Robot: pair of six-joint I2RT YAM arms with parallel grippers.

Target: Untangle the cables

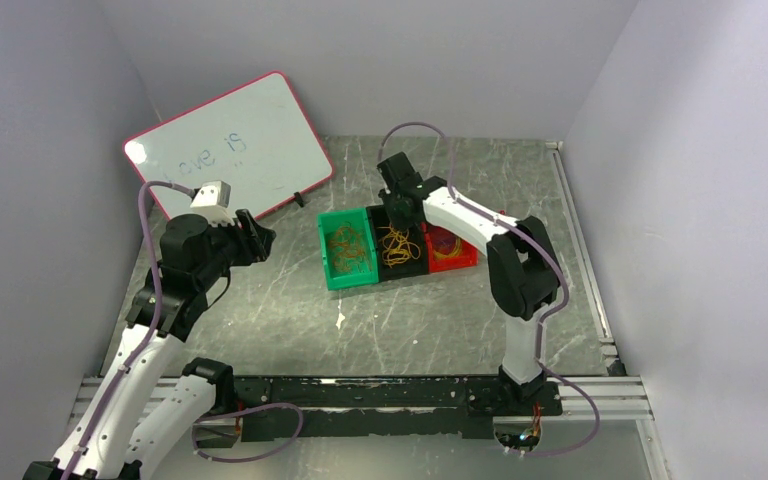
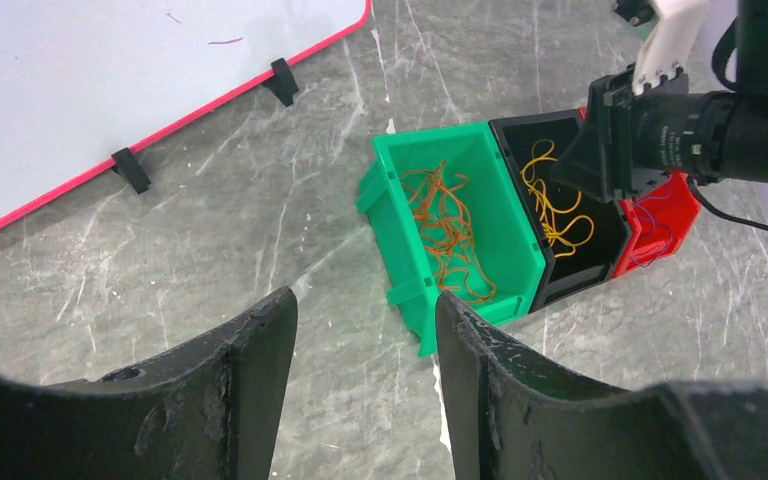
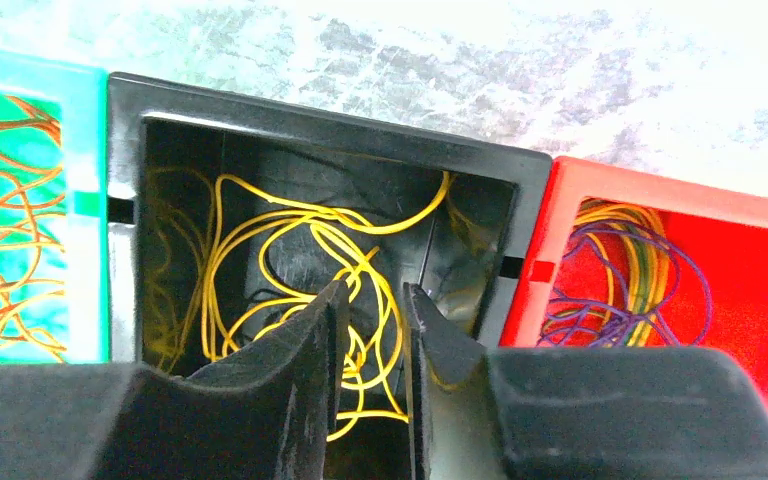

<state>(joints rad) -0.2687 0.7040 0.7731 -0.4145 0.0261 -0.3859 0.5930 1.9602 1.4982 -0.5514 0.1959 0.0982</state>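
Left gripper (image 2: 365,300) gapes empty above grey marbled table (image 2: 260,200); right gripper (image 3: 375,292) slightly parted among cables (image 1: 397,246)

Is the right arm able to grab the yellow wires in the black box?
Probably yes: the right gripper hangs over the open black box, jaws slightly apart, nothing covering the yellow wires.

Right gripper (image 3: 373,300) hangs over the black bin (image 3: 330,125), fingers narrowly apart, with yellow wire loops (image 3: 260,225) visible in the gap. The adjoining green bin (image 3: 85,130) holds orange wires (image 3: 0,220). The adjoining red bin (image 3: 660,190) holds purple wires (image 3: 695,285).
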